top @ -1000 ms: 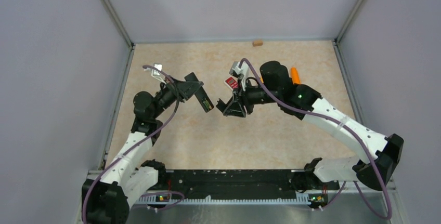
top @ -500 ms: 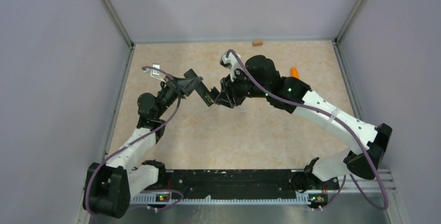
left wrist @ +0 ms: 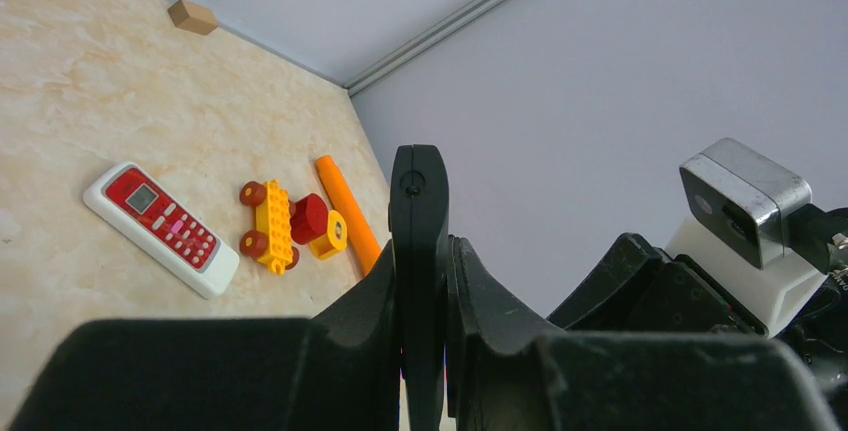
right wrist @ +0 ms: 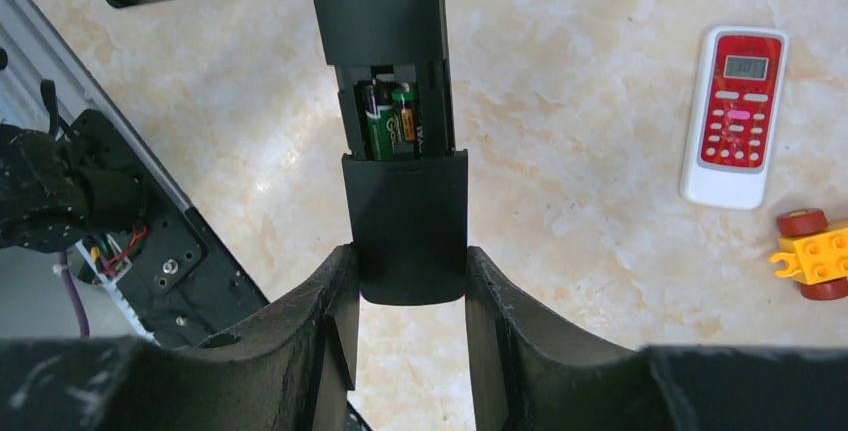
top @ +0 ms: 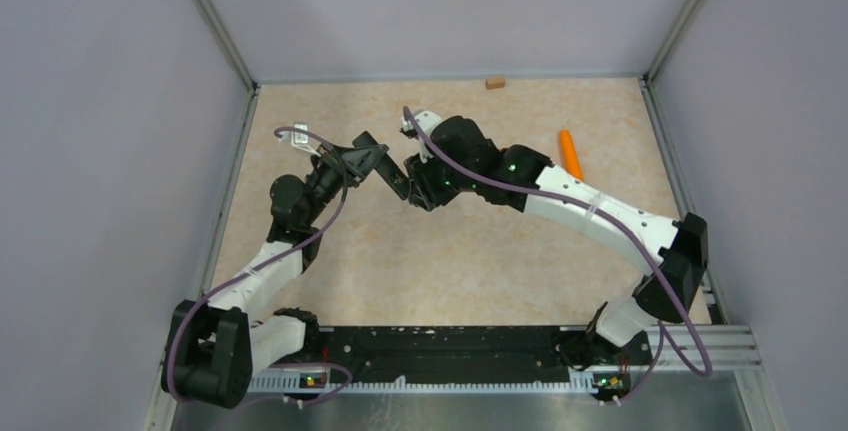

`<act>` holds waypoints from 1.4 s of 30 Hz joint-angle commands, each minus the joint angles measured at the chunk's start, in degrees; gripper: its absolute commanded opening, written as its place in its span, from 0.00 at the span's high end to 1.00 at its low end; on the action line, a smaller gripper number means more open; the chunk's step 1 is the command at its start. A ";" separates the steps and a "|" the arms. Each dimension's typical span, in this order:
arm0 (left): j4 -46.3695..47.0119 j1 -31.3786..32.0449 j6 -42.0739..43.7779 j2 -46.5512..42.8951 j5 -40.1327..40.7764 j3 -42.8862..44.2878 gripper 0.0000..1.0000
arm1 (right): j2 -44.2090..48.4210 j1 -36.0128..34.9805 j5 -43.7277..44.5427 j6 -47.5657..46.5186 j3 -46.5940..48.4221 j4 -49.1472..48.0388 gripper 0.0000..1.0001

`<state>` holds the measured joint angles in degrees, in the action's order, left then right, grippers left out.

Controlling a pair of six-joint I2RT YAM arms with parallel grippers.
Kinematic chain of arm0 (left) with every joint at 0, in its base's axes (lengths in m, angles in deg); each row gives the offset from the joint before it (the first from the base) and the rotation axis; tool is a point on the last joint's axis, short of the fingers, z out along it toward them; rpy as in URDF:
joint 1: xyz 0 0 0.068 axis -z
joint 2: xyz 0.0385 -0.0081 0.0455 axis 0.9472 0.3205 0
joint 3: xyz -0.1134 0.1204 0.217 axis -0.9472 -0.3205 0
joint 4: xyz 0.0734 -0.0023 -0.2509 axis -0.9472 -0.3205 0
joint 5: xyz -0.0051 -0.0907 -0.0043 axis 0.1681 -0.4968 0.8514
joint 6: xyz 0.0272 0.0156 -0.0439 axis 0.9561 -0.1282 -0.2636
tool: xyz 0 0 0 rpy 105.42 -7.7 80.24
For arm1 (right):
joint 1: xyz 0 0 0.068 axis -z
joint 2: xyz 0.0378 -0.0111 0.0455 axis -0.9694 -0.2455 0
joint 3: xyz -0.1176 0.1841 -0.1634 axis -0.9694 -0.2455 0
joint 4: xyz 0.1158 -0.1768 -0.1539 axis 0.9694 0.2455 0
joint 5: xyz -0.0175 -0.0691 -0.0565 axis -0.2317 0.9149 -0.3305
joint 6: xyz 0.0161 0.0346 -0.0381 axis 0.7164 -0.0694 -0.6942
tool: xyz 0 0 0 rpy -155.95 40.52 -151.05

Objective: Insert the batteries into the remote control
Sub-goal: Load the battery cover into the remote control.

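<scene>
The slim black remote control [right wrist: 375, 6] is held off the table by my left gripper [left wrist: 425, 263], which is shut on it; it shows edge-on in the left wrist view [left wrist: 418, 201]. Its battery bay is open, and two green batteries [right wrist: 390, 123] with gold ends lie inside side by side. My right gripper [right wrist: 405, 273] is closed on the sides of the black battery cover [right wrist: 405, 221], which sits at the lower end of the bay. In the top view the two grippers [top: 375, 163] [top: 420, 189] meet at the remote [top: 399, 181].
A white and red remote [right wrist: 733, 116] lies on the table, also in the left wrist view [left wrist: 160, 228]. Beside it are a yellow toy car [left wrist: 285, 226] and an orange stick [top: 569, 152]. A small wooden block [top: 494, 82] sits by the back wall. Walls enclose three sides.
My right arm has swung left, from a gap away to meeting the remote held by the left gripper. The left gripper has shifted slightly toward the back wall with the remote.
</scene>
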<state>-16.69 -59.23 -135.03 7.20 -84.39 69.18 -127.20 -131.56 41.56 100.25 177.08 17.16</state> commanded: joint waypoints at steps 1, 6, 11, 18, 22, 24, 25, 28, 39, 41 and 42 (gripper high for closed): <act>2.15 0.23 -0.57 -0.62 0.13 -0.61 1.00 | -1.12 -0.97 2.83 0.97 4.28 -1.16 0.76; 1.13 0.23 -0.40 -0.60 -0.43 -0.45 1.00 | -2.48 -1.51 3.31 0.50 5.08 -1.51 0.75; -1.33 0.23 -0.58 -0.95 -0.66 0.48 1.00 | -3.69 -1.99 3.51 -0.40 6.00 -1.04 0.75; -4.58 0.23 -0.20 -0.61 -1.80 2.59 1.00 | -4.48 -2.21 3.55 -0.90 6.02 -1.64 0.75; -4.70 0.23 -0.31 -0.73 -1.74 2.69 1.00 | -5.26 -2.38 3.28 -0.98 6.34 -1.26 0.75; -4.67 0.23 -0.31 -0.78 -1.56 2.65 1.00 | -5.68 -2.38 3.28 -0.94 6.54 -0.81 0.74; -4.73 0.23 -0.31 -0.82 -1.55 2.68 1.00 | -5.83 -2.47 3.27 -0.89 6.62 -0.62 0.74; -4.43 0.23 -0.53 -0.91 -1.61 2.62 1.00 | -6.31 -2.46 3.33 -0.74 6.64 -0.41 0.74; -4.32 0.23 -0.62 -2.09 -1.58 2.28 1.00 | -7.40 -2.49 2.79 0.36 6.47 0.25 0.74; -3.86 0.23 -0.85 -2.01 -1.84 2.28 1.00 | -7.70 -2.42 2.83 0.48 6.68 0.35 0.73; -3.68 0.23 -1.03 -2.01 -2.00 2.28 1.00 | -8.04 -2.46 2.84 0.64 6.92 0.54 0.73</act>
<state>-24.39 -59.21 -135.12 7.00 -85.46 69.63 -134.02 -133.31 44.27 100.25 180.91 17.18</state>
